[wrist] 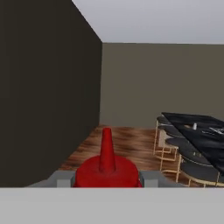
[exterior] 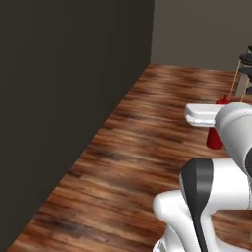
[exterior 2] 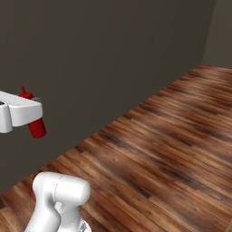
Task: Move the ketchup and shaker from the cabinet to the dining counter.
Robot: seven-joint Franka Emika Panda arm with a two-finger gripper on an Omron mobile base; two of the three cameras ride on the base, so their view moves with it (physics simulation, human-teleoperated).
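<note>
Left base view: the white arm is rising from the lower right, its forearm reaching out over the wooden floor [exterior: 147, 128], and the ketchup [exterior: 215, 137] is hanging in the gripper [exterior: 216, 118], red base poking out below the white hand and red tip just above it; the fingers themselves are hiding behind the hand here. A dark wall [exterior: 69, 98] is running along the left, and a gold-legged black stool [exterior: 246, 69] is peeking in at the right edge, well apart from the bottle. Right base view: the white hand is coming in from the left edge with the gripper [exterior 2: 31, 113] closing partway around the ketchup [exterior 2: 36, 128], bottle tilting slightly, red nozzle showing above the hand and red body sticking out beneath, up in the air over the floor [exterior 2: 172, 145] with the dark wall [exterior 2: 113, 54] behind it. Hand view: the ketchup [wrist: 106, 168] is sitting right at the bottom centre, nozzle pointing up, with a grey fingertip [wrist: 61, 179] pressing close on each side of the red body, so the jaws are gripping the bottle at about its width. The dining counter [wrist: 194, 121] is showing far off at the right, black top with black stools [wrist: 192, 162] on gold legs lined up beside it, well apart from the bottle.
</note>
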